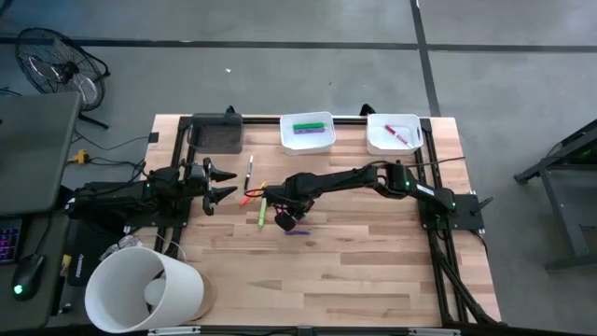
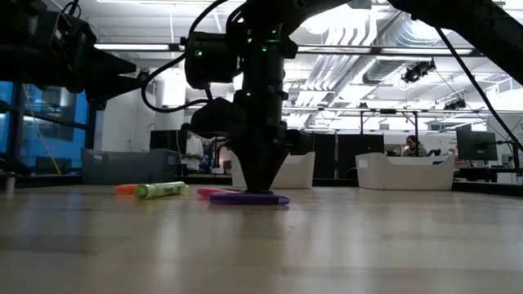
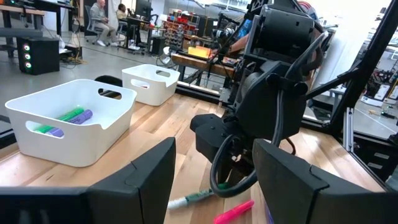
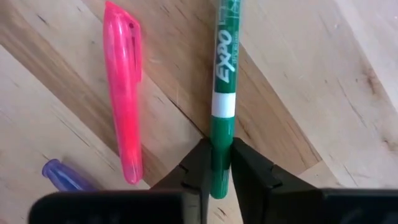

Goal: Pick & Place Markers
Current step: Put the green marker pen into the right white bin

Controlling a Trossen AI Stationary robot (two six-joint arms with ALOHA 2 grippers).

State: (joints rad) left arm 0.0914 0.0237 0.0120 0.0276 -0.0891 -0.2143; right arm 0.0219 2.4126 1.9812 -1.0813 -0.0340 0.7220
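Note:
My right gripper (image 1: 284, 220) (image 4: 217, 152) reaches down at the table's middle, shut on a green marker (image 4: 225, 56). A pink highlighter (image 4: 123, 93) and a purple marker (image 4: 61, 176) lie flat beside it. The purple marker (image 2: 249, 198), a yellow-green highlighter (image 2: 161, 190) and an orange one (image 2: 126, 189) lie flat on the wood in the low view. A white-and-black marker (image 1: 249, 173) lies farther off. My left gripper (image 1: 224, 183) (image 3: 214, 148) waits open at the table's left, touching nothing. My right gripper pinches the green marker near one end (image 4: 222, 127) between its two fingers. The fingers (image 4: 200, 158) come from above, pointing down, and lie across the marker. The rest of the marker stretches away from the fingers, low over the wood; whether it rests there does not show.
Two white trays stand at the far edge: one (image 1: 308, 133) holds a green and a purple marker, the other (image 1: 393, 134) a red one. A dark box (image 1: 216, 133) sits far left, and a white bucket (image 1: 145, 289) stands at the near left corner.

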